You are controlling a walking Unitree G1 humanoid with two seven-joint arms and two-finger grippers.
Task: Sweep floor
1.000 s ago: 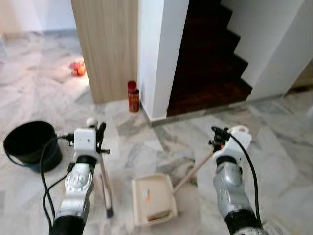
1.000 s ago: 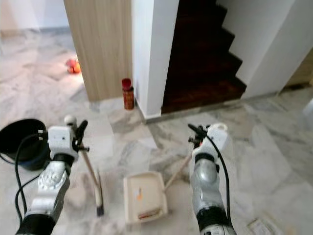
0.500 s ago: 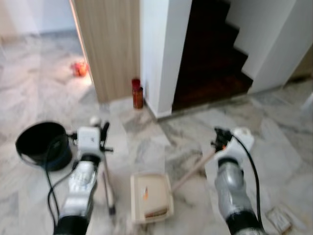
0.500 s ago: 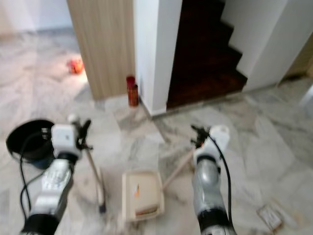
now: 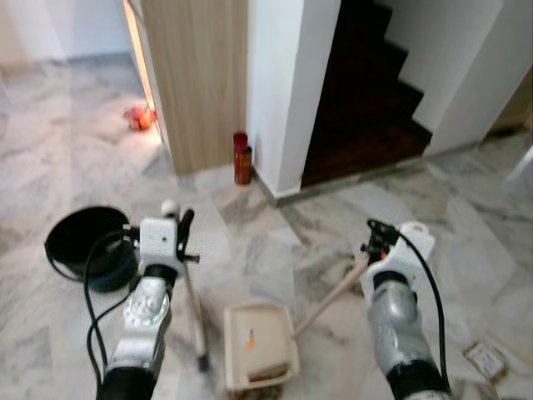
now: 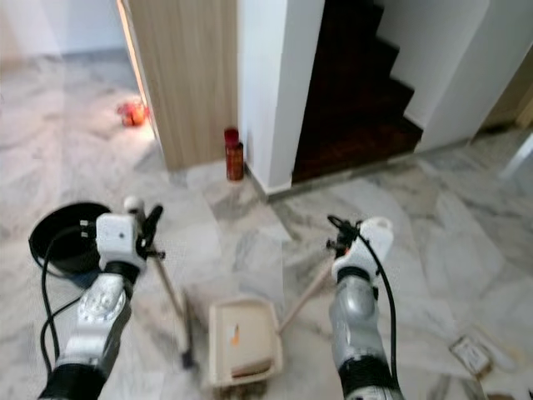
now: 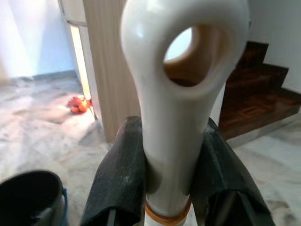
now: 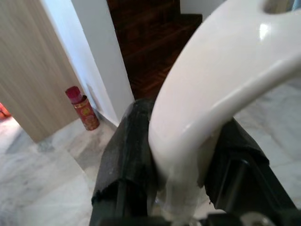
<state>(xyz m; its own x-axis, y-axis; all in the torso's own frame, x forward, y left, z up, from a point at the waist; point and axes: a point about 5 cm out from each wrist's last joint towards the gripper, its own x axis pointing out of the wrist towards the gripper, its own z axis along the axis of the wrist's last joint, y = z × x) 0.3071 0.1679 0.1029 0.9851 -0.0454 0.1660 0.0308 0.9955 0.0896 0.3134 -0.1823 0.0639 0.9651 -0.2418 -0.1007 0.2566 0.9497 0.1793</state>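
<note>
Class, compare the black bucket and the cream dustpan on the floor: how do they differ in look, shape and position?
The bucket is black, round and deep; the dustpan is cream, squarish and shallow. The bucket stands alone to the robot's left, outside the left gripper; the dustpan lies between the arms, its long handle held by the right gripper. Both rest on the marble floor.

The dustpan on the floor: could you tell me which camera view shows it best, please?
The left eye view: the dustpan lies whole on the floor, debris inside. The right eye view shows it blurrier. The right wrist view has its handle top clamped in the right gripper.
</note>
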